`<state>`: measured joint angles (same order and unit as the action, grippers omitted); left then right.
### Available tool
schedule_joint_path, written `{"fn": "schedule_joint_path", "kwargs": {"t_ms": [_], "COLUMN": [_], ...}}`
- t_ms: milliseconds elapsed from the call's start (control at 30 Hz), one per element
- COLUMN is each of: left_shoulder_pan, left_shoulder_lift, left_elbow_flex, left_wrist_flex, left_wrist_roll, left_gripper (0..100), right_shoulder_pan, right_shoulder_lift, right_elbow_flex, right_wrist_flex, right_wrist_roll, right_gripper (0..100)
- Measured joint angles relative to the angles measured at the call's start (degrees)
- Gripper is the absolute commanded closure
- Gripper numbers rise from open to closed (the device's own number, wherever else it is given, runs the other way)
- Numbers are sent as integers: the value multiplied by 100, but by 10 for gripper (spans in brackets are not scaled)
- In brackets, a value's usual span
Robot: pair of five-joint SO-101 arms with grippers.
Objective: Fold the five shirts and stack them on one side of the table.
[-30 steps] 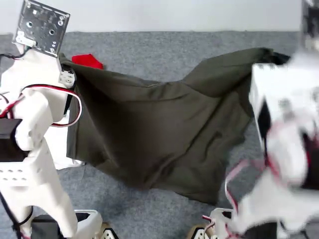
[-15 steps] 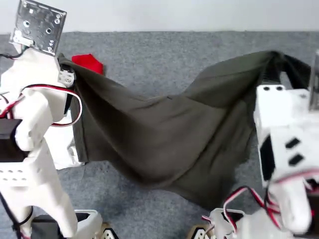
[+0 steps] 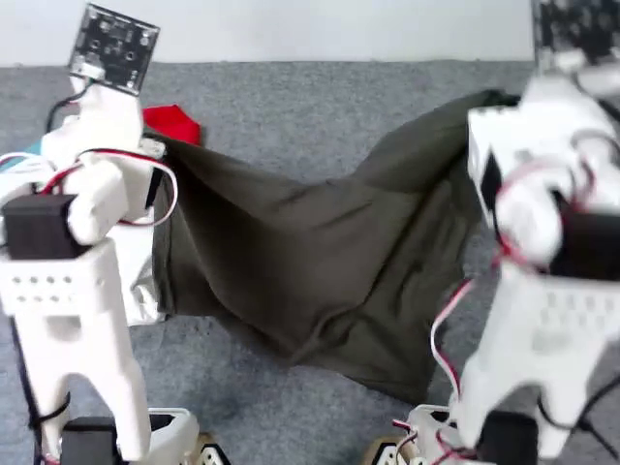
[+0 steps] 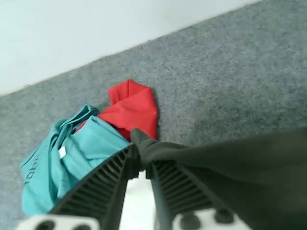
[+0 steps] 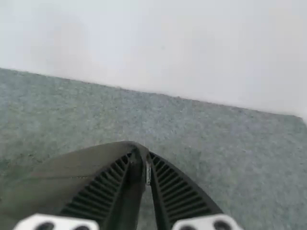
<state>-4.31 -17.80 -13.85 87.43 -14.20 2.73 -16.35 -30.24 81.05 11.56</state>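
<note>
Pinching dark green shirt (image 3: 320, 257) at both far corners: left hand (image 4: 140, 163) clamped tight, right hand (image 5: 140, 167) clamped tight. Red shirt (image 4: 134, 108), teal shirt (image 4: 67, 158) far left on worktop (image 3: 320, 107).

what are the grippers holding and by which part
Both hold the olive shirt: the left gripper pinches one bunched corner, the right gripper an edge at the opposite end.

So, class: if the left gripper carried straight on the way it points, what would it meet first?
Probably the red shirt, lying just beyond the left gripper, which is shut on the olive shirt. Depth is unclear, so it might pass above it.
</note>
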Motion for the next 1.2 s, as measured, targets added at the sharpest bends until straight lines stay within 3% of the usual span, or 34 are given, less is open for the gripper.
{"fn": "schedule_joint_path", "kwargs": {"t_ms": [500, 633, 900, 1033, 1200], "left_shoulder_pan": [-360, -396, -396, -378, -229], "left_shoulder_lift": [2664, 3341, 4299, 4501, 4835], "left_elbow_flex": [193, 193, 193, 176, -475], "left_wrist_flex": [-3165, -3648, -4431, -4545, -3903], "left_wrist_roll": [0, 0, 0, 0, 141], "left_gripper": [986, 986, 983, 922, 867], "right_shoulder_pan": [-26, -132, -185, -255, -563], "right_shoulder_lift": [3473, 4475, 6558, 7481, 8237], "right_elbow_flex": [132, 88, -1714, -3086, -4651], "right_wrist_flex": [-4958, -5679, -5600, -4844, -3464], "right_wrist_roll": [0, 0, 0, 26, 668], "right_gripper": [990, 990, 956, 830, 822]}}
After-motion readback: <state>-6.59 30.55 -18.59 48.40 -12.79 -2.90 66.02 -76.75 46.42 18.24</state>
